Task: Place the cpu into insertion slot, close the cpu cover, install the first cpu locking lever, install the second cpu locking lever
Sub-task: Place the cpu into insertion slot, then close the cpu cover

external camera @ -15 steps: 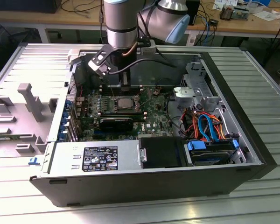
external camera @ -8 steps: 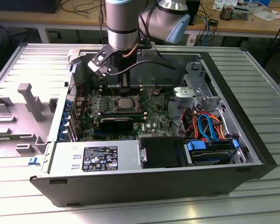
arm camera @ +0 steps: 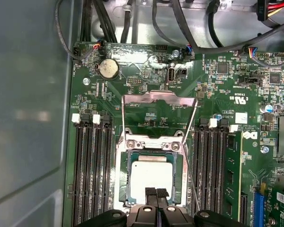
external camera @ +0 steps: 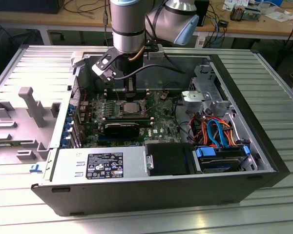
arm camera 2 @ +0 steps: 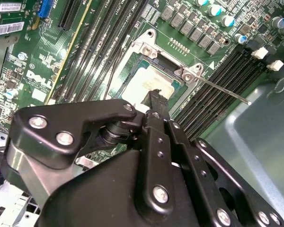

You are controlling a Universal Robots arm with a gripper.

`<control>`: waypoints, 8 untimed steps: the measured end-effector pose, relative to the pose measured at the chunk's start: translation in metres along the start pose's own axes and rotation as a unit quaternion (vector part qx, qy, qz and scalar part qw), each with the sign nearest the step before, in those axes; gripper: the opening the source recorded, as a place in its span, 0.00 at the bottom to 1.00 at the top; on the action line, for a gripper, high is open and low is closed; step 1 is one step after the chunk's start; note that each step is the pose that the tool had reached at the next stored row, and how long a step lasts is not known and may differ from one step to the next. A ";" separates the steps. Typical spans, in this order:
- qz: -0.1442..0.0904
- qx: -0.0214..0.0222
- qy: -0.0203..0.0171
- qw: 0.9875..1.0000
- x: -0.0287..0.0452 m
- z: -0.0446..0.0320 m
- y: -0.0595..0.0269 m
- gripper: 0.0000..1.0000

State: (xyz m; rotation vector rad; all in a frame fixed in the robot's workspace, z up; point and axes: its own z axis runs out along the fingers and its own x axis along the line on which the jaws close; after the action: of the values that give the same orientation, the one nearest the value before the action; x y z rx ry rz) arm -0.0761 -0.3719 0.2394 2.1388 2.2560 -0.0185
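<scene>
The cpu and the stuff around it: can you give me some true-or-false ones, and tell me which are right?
1. The cpu lies in the insertion slot. True.
2. The gripper holds the cpu high above the board. False: the cpu lies in the slot, and the gripper hangs close over its edge.
3. The circuit board around the slot is green. True.
4. Long black memory slots run along one side of the insertion slot only. False: they run along both sides.
5. A round silver coin battery sits on the board. True.
</scene>
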 end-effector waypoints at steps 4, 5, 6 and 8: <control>0.000 0.000 0.000 1.000 -0.0003 0.0000 0.0012 0.11; 0.000 0.000 0.000 1.000 -0.0004 0.0000 0.0027 0.11; 0.000 0.001 0.000 1.000 -0.0004 0.0000 0.0041 0.11; 0.000 0.002 0.000 1.000 -0.0008 -0.0002 0.0095 0.11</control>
State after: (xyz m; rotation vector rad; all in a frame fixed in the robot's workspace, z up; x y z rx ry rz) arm -0.0665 -0.3721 0.2397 2.1410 2.2585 -0.0229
